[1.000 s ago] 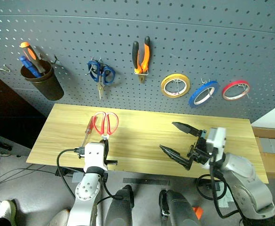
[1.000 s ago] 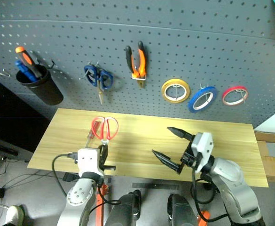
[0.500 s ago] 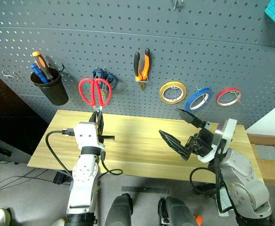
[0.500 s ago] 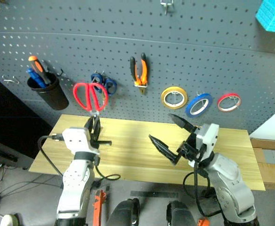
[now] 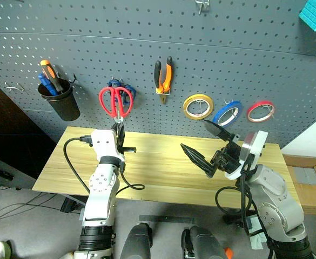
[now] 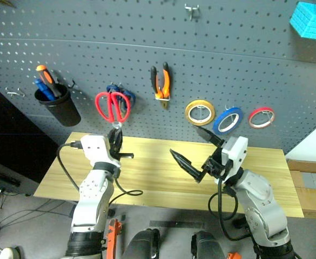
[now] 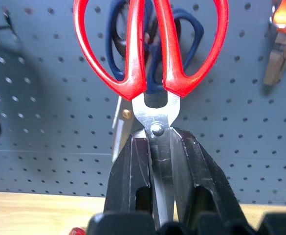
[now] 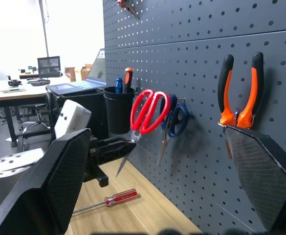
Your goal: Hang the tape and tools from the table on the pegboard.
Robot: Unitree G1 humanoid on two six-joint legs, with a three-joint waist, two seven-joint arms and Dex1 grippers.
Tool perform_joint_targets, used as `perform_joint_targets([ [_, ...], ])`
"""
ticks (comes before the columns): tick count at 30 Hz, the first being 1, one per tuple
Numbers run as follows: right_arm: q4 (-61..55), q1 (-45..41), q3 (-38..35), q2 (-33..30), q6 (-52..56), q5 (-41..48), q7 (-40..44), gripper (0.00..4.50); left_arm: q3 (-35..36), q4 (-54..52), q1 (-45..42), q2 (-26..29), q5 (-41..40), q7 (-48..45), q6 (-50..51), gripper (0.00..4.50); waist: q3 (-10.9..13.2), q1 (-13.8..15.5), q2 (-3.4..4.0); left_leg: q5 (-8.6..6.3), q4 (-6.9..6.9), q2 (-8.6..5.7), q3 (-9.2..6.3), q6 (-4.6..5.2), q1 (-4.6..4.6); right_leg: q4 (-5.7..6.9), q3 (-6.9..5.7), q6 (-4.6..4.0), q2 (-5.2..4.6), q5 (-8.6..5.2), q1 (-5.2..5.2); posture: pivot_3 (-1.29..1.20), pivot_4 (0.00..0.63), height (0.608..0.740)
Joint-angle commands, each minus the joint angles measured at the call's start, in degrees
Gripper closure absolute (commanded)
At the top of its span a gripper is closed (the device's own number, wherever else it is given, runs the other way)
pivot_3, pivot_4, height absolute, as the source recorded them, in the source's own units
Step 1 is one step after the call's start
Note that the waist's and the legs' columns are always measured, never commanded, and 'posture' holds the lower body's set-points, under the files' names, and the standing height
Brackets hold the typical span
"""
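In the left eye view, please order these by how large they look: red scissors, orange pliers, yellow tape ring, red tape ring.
1. Red scissors, though nearer the camera, so unsure.
2. Orange pliers.
3. Yellow tape ring.
4. Red tape ring.

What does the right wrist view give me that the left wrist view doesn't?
Right wrist view alone: the slim red-handled screwdriver lying on the light wooden table, and the black cup of tools. Both: the left end effector shut on the blades just below the pivot, the red-handled scissors raised before the blue-handled scissors, orange-and-black pliers and dark grey pegboard.
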Motion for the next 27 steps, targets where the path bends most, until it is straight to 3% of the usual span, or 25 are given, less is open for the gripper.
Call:
perform_joint_targets([
  [1, -2.2, 0.2, -0.1, -0.1, -0.6, 0.1, -0.3, 0.0, -0.1, 0.8, -2.5, 1.0, -0.1, -1.0, 1.0, 4.27, 0.0, 0.0, 0.01, 0.01, 0.01, 0.0, 0.0, 0.0, 0.02, 0.04, 0.0, 0.0, 0.0, 0.0, 0.0, 0.04, 0.125, 0.74],
  [3, -2.3, 0.3, 0.0, -0.2, -0.7, 0.0, -0.3, 0.0, 0.3, 2.6, -4.0, 1.4, -0.4, -1.4, 0.8, 4.27, -0.1, 0.0, 0.0, 0.01, 0.03, 0.0, 0.02, 0.01, 0.04, 0.09, 0.03, -0.01, 0.0, 0.01, 0.0, 0.04, 0.126, 0.74],
  [9, -2.7, 0.6, 0.2, -0.5, -0.7, -0.2, -0.2, 0.0, 1.6, 5.4, -6.6, 2.1, -2.3, -3.2, -2.1, 2.19, -0.2, 0.0, -0.04, 0.01, 0.07, -0.02, 0.03, 0.02, 0.04, 0.13, 0.06, -0.1, 0.0, 0.06, 0.0, 0.03, 0.128, 0.74],
  [15, -3.9, 2.3, 0.4, -1.7, -0.6, -0.1, 0.5, 0.0, 2.1, 4.4, 0.2, 2.0, -2.2, -3.1, -0.8, 0.1, -0.4, -0.2, -0.03, 0.01, 0.07, -0.01, 0.04, 0.02, 0.05, 0.15, 0.08, -0.23, -0.01, 0.14, 0.0, 0.03, 0.144, 0.74],
  [20, -3.9, 2.8, 5.1, -5.9, 1.3, -5.0, 2.3, 0.0, 3.7, 3.7, 8.7, 3.2, -0.8, -1.3, 2.5, 0.04, -0.4, -0.7, -0.06, 0.0, 0.01, 0.04, 0.14, 0.03, 0.18, 0.19, 0.2, -0.2, -0.02, 0.09, 0.0, 0.03, 0.188, 0.74],
  [23, -0.8, 0.7, 11.6, -8.0, 1.1, -11.6, 4.2, 0.0, 6.4, 7.1, 8.2, 5.9, -0.3, 0.2, 6.2, 0.04, -0.2, -0.4, -0.04, 0.04, 0.02, 0.08, 0.08, 0.07, 0.23, 0.24, 0.11, -0.14, -0.01, -0.04, 0.01, 0.06, 0.216, 0.74],
  [27, 1.6, -3.4, 15.8, -4.8, 1.7, -14.2, 3.2, 0.0, 9.0, 10.3, 4.3, 9.2, -1.9, -0.2, 12.2, 0.04, 0.2, 0.0, -0.03, 0.09, 0.03, 0.09, 0.09, 0.14, 0.35, 0.27, 0.11, -0.24, -0.02, 0.01, 0.09, 0.09, 0.247, 0.74],
])
